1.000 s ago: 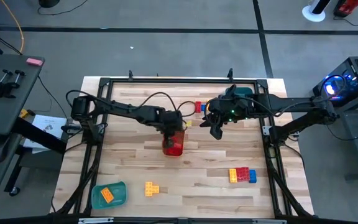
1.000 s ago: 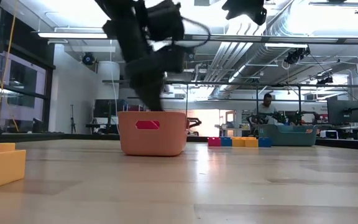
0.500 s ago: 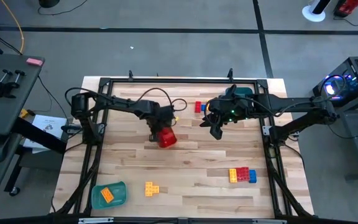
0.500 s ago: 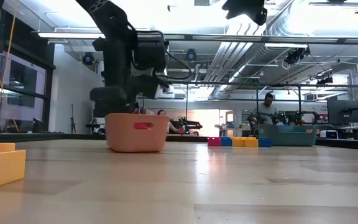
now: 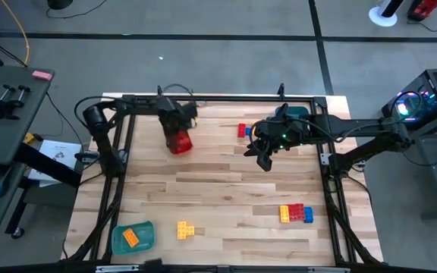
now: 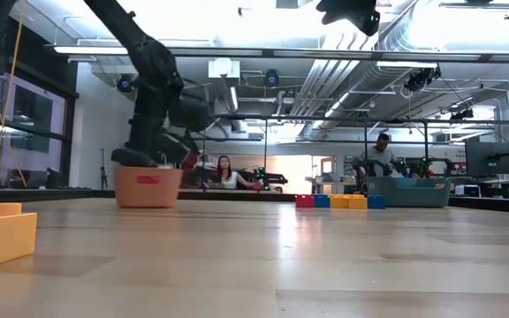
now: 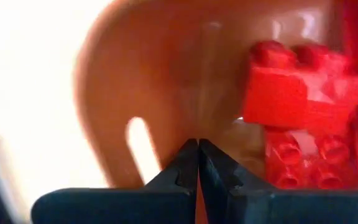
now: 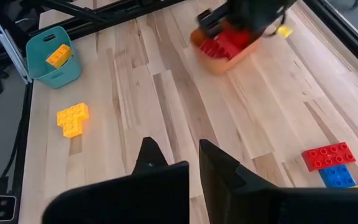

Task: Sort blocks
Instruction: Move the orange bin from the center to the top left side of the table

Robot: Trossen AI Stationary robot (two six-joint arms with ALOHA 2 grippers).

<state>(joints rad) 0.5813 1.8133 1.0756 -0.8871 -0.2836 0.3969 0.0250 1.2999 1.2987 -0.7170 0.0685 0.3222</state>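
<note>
While left tool (image 5: 174, 130) pinches orange tray (image 5: 179, 141) rim near table's far edge (image 5: 218, 98), right tool (image 5: 265, 162) shut, empty.

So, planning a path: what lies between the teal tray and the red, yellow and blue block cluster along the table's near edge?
Only a yellow block on bare wood, high view.

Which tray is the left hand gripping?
The orange tray holding red blocks, at the table's far left; the teal tray sits untouched at the near-left corner.

trays (image 5: 133, 239): 3 | loose block clusters (image 5: 295, 214): 3 | arms: 2
</note>
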